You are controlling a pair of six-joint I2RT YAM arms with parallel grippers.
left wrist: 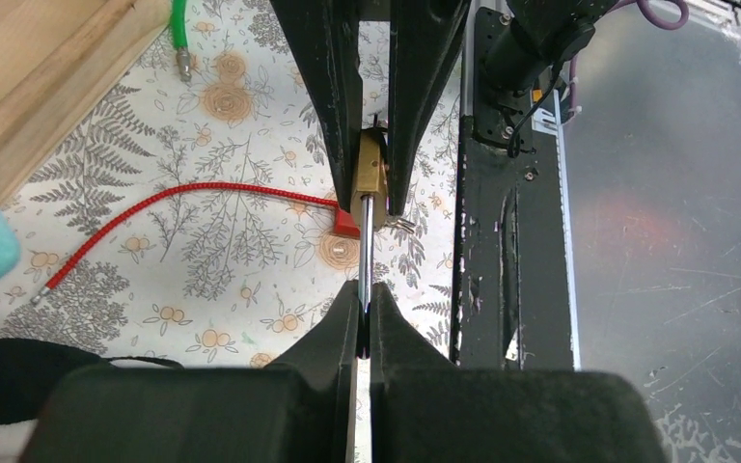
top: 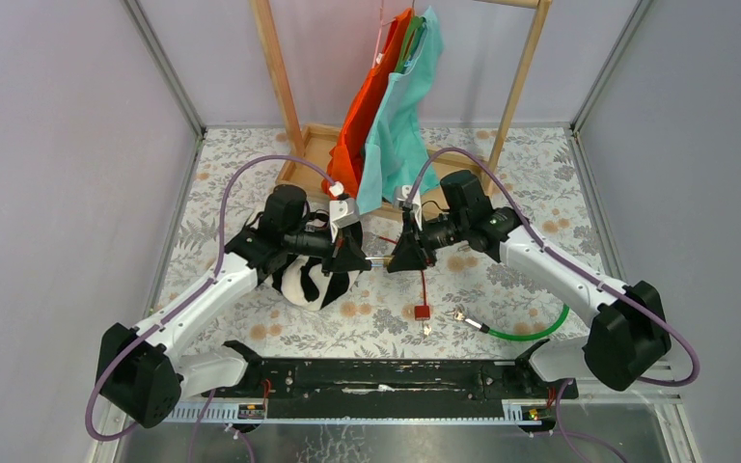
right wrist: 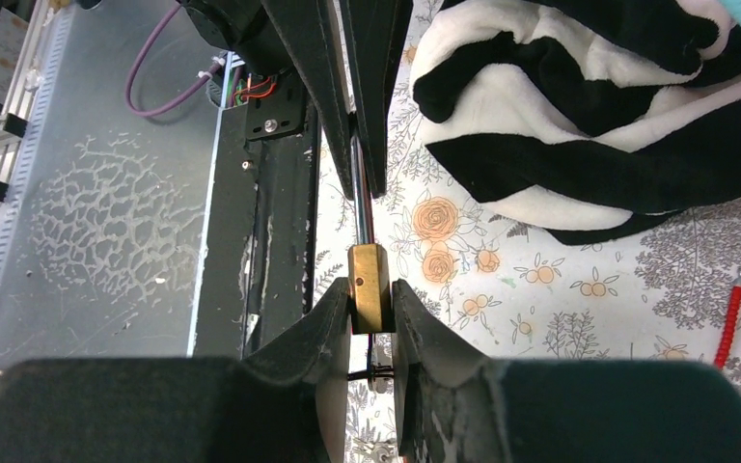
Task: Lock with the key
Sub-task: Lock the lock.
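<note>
Left fingers (left wrist: 333, 338) pinch the thin steel shackle (left wrist: 367, 241), right fingers (right wrist: 323, 328) clamp the squared brass padlock (right wrist: 369, 285).

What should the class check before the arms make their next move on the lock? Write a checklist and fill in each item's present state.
1. Right gripper shut on lock: ok, its fingers clamp the brass body.
2. Left gripper shut on shackle: ok.
3. Shackle in line with lock: ok, it runs straight into the end of the body.
4. Key in the lock: cannot tell, no key shows clearly.
5. Red cord free of both grippers: ok, it lies on the table beneath them.
</note>
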